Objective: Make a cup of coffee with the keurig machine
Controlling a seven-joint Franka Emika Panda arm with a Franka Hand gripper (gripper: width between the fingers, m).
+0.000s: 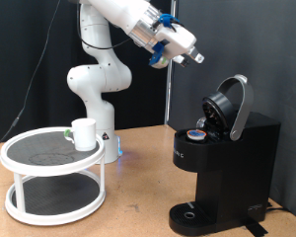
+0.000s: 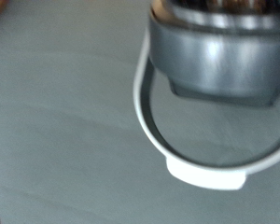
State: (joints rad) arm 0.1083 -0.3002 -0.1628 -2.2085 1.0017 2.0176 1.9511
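Blk keurig machine (image 1: 227, 163), wht cup (image 1: 84, 133).

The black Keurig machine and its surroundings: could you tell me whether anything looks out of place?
Nothing is spilled or damaged. The boxy black Keurig machine has its lid raised with a pod in the chamber, while the plain white ceramic mug sits on the round tiered stand, not under the brew head.

Matte black keurig machine (image 1: 227, 148), glossy cup (image 1: 85, 133)
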